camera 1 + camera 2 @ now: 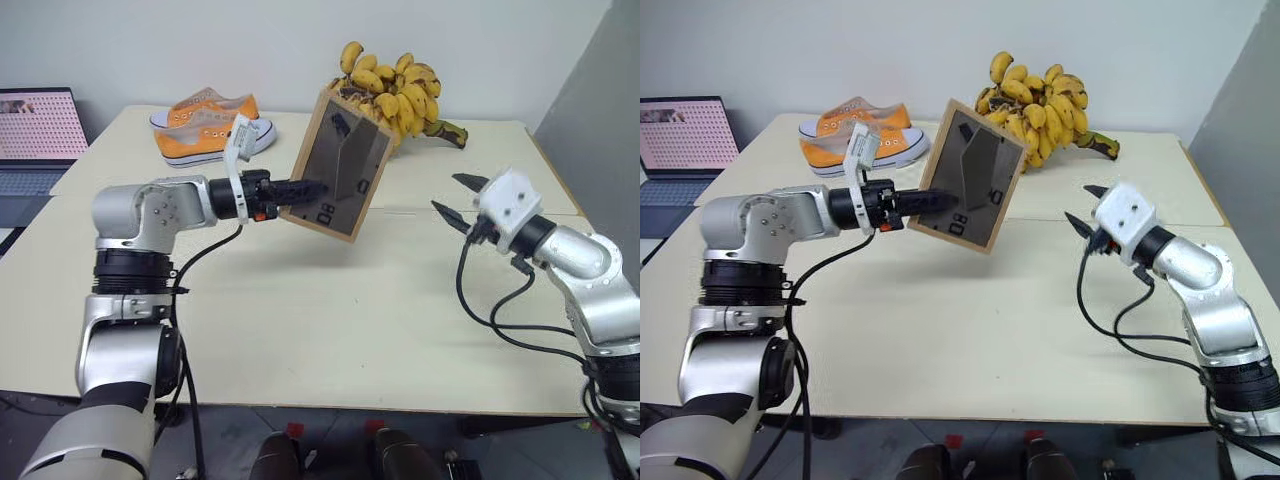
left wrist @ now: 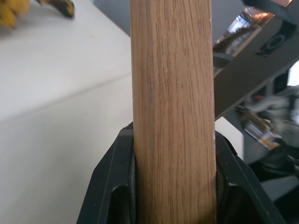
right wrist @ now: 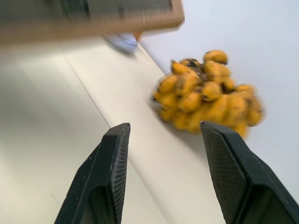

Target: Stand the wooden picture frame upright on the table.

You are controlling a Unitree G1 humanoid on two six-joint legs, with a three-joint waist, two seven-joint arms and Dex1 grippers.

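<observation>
Holding the wooden picture frame (image 1: 338, 166) up off the desk (image 1: 330, 300), the left gripper (image 1: 312, 189) is clamped on the frame's side rail, back panel facing the camera and tilted, with the bananas (image 1: 397, 88) behind it. The right gripper (image 1: 459, 197) sits well apart with its fingers spread and nothing in them. I'd guess the frame is light and stiff, but any glass front would be fragile, so gripping the wood edge makes sense. There's something small on the back, can't make it out.
</observation>
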